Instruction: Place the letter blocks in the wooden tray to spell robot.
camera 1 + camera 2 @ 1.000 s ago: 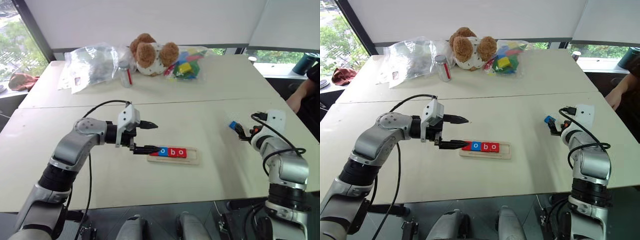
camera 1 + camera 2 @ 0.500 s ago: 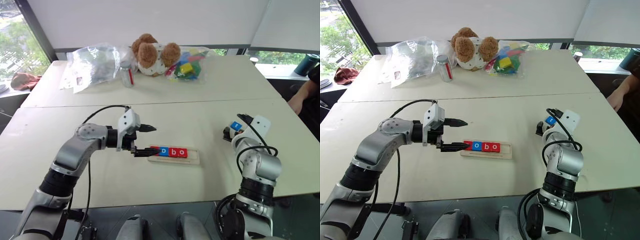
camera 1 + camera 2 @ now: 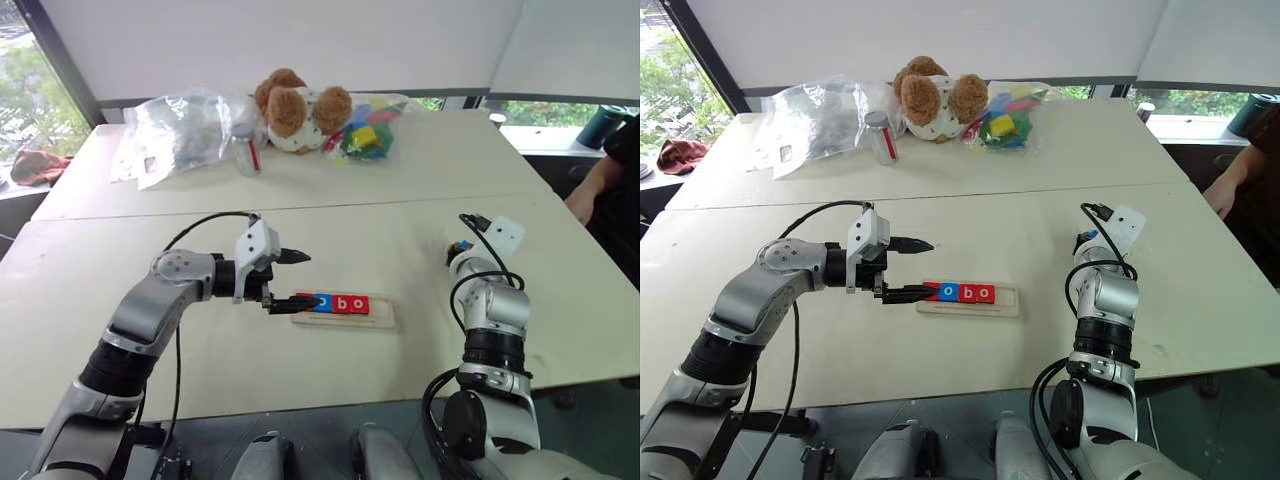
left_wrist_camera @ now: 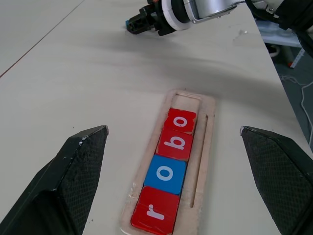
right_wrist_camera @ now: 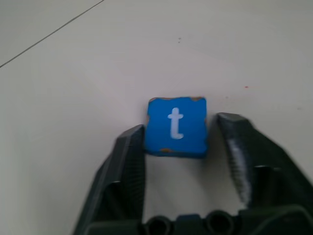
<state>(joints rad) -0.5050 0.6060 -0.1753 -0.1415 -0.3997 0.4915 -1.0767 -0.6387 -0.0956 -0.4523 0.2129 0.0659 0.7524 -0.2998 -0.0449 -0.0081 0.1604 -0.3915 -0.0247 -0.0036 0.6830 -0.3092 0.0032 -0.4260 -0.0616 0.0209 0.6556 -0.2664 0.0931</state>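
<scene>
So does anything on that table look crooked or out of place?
One thing: the blue "t" tile lies on the table between the right hand's fingers, outside the tray.

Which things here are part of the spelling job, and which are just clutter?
Job in hand:
wooden tray
tiles r, o, b, o in the tray
blue t tile, between the right gripper fingers
left gripper, open at the tray's r end

Lying about:
teddy bear
clear plastic bag
bag of coloured blocks
small bottle
</scene>
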